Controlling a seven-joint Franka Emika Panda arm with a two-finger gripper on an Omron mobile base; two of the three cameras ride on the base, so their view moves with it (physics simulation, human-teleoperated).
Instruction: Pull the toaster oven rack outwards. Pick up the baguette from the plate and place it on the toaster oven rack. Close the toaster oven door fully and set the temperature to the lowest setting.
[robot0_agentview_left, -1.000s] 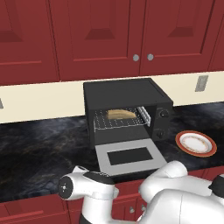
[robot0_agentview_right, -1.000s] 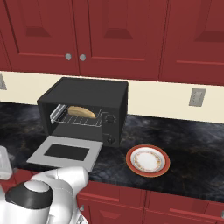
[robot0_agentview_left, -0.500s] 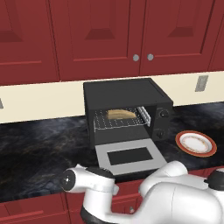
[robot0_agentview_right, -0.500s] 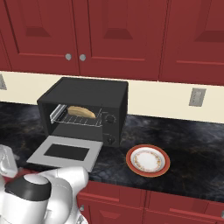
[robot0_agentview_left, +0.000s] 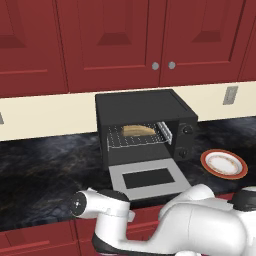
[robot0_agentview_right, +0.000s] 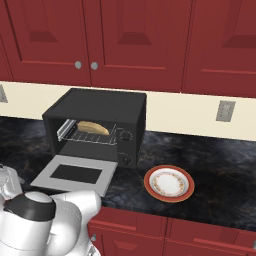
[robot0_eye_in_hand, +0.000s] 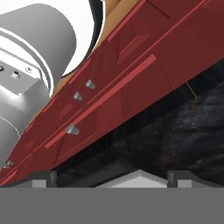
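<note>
The toaster oven stands on the dark marbled worktop against the cream wall, under the red upper cupboards. Its door lies folded all the way down, flat, with its window facing up. Inside, the wire rack sits drawn partway forward, and the baguette lies on it, tan with a paler side. Two round knobs sit one above the other on the oven's right-hand panel.

The plate, white with an orange-red rim, rests on the worktop just to the right of the oven and apart from it, with nothing on it.

The white arm is bent low in front of the worktop's edge, below the open door. In the hand view the two dark fingers stand wide apart with nothing between them, and the camera looks along the red lower cupboard fronts with their small metal knobs and at the underside edge of the dark worktop. A wall socket shows on the cream wall to the right of the oven
</note>
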